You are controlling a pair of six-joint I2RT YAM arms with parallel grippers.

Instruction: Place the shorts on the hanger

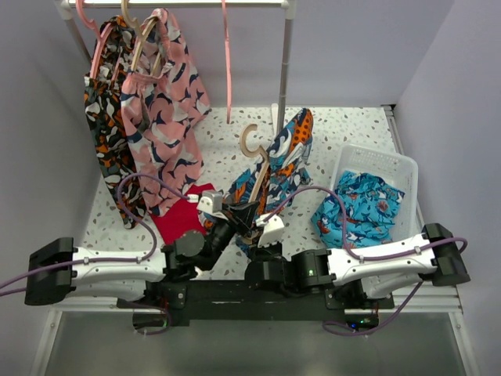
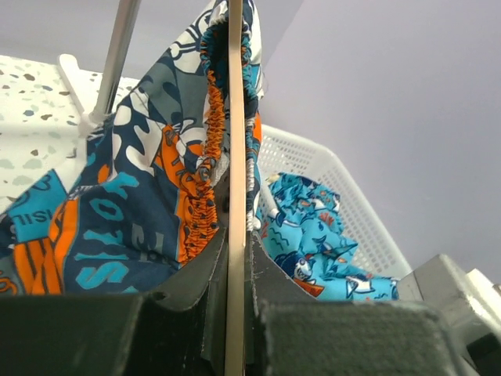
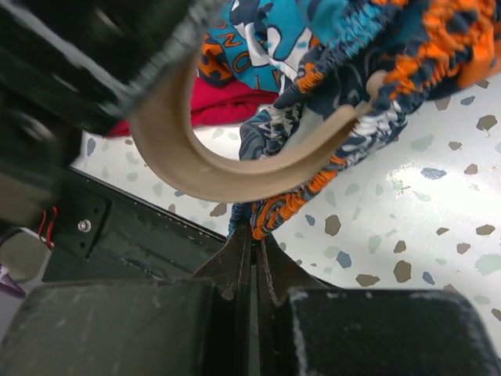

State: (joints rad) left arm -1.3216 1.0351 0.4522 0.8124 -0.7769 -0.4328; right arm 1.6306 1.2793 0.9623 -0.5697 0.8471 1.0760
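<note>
in the centre of the top view the hanger stands tilted, hook uppermost, with the shorts bunched along its right side. the left gripper is clamped tight on the hanger's thin edge. the right gripper is pinched closed on the shorts' orange elastic waistband, just below the hanger's curve.

Table: white terrazzo top, grey and brown flecks, glossy in right wrist view. Back wall: plain pale lavender-grey. Left wall, right wall: same finish, closing table in on both sides. Garment rail: white horizontal bar across rear, high up. Metal upright post: stands on tabletop at rear. Lighting: even, diffuse; shadows soft.
</note>
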